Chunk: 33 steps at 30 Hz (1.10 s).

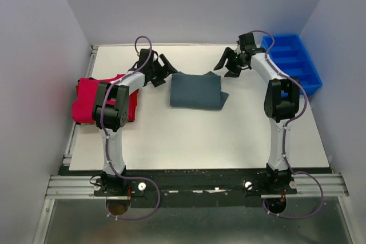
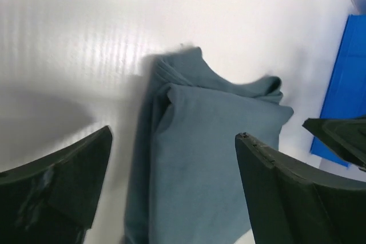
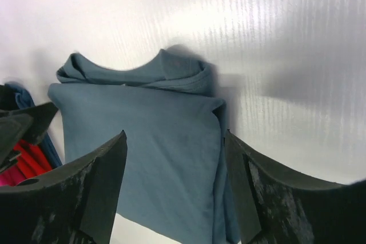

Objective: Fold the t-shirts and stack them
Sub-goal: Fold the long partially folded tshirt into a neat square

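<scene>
On the white table (image 1: pixel 200 135), top view: a folded dark slate grey-teal cloth t-shirt (image 1: pixel 196 91) lies flat, well left of the blue plastic bin (image 1: pixel 293 61). The bright red folded t-shirts (image 1: pixel 86 100) sit much farther from the bin, at the opposite table edge, partly under the left arm. The left gripper (image 1: pixel 167 67) is just beside the grey shirt's far corner on the side away from the bin. The right gripper (image 1: pixel 226 67) is by the far corner, between shirt and bin. Both sets of jaws are spread wide with nothing in them.

Left wrist view: the fingers are wide apart, with the grey shirt on the table seen through the gap, not pinched. The neckline end points away from the camera and layered fold edges show along one side. A strip of the bin shows beyond the shirt.

Right wrist view: again the jaws are wide and empty. The shirt is a rough rectangle, neckline curve at the top, surface slightly wrinkled, one thick stacked edge. A bit of red shows on the side away from the bin.

Handling, my read: light, soft, limp cloth, not fragile. The layers will likely slide and fall open if lifted by one corner. Better to pinch through all layers at two corners of one edge, both arms lifting together, to carry it to the red pile.
</scene>
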### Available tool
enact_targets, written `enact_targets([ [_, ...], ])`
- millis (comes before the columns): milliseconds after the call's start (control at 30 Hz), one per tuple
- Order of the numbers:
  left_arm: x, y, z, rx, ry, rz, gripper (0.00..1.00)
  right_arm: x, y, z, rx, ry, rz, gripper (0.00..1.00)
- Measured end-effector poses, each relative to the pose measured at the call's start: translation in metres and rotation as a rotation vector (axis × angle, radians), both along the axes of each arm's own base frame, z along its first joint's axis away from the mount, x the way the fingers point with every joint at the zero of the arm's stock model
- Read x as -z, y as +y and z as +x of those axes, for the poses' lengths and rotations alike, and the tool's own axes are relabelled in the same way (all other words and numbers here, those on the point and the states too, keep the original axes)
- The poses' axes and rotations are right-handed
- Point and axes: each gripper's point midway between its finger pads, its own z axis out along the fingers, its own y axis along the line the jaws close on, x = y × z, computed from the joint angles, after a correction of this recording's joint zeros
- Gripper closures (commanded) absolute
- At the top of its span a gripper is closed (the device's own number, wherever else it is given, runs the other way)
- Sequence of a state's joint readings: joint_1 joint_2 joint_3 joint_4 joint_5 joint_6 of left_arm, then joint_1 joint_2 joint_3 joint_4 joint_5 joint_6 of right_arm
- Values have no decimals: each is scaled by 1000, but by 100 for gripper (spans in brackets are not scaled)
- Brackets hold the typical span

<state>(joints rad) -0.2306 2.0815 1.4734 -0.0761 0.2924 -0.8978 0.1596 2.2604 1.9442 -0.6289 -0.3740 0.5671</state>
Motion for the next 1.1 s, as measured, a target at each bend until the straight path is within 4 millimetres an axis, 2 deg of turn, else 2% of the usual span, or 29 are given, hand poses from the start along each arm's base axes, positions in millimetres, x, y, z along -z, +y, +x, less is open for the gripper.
enact_targets([
  [100,8,9,8,-2,-13,1,7,8,-2,1,-4,4,-6,31],
  [300,-1,9,17,46,-99,17,27,17,-10,-13,-20,-3,-48,45],
  [400,-3,4,15,79,-112,7,27,21,-11,-14,-31,-5,-61,45],
  [500,-5,-2,13,102,-122,-10,21,22,-12,-13,-38,-15,-65,41],
  [633,4,-4,6,114,-106,-13,25,32,-11,-12,-48,-6,-73,41],
  [800,32,-6,6,124,-54,-16,33,57,-3,-7,-61,29,-77,41],
  [900,32,-9,12,134,-59,-25,35,55,6,2,-77,9,-73,42],
  [933,32,-10,14,136,-61,-25,37,56,11,4,-83,7,-73,45],
  [1000,35,-13,20,140,-62,-27,45,55,20,10,-96,-8,-74,59],
  [1100,39,-17,28,150,-64,-39,48,58,27,15,-107,-16,-74,60],
])
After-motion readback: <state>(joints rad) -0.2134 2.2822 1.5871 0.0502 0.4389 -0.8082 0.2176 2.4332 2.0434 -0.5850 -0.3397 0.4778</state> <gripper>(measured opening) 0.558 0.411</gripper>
